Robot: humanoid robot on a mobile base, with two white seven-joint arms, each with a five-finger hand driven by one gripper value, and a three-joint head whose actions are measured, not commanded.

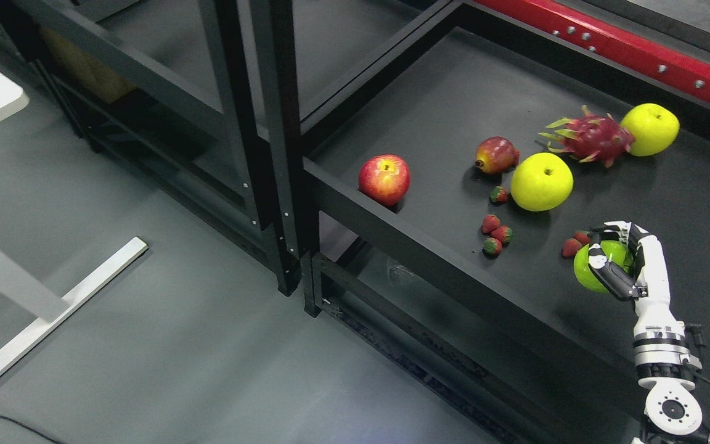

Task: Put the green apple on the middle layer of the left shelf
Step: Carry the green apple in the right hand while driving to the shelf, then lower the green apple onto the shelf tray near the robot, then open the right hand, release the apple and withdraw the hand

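My right hand (615, 256) comes up from the lower right and is curled around a green apple (595, 269) near the front of the right shelf's black surface (441, 111). Its fingers wrap the apple's top and side; I cannot tell whether the apple still touches the shelf. Two more yellow-green apples lie further back, one (542, 181) mid-shelf and one (650, 129) by the red beam. The left shelf (164, 98) stands to the left, its layers dark and partly hidden behind posts. My left arm does not show.
On the right shelf lie a red apple (384, 179), a pomegranate (495, 155), a dragon fruit (588, 138) and several strawberries (495, 235). Black uprights (269, 142) separate the two shelves. A white table leg (53, 308) crosses the grey floor at left.
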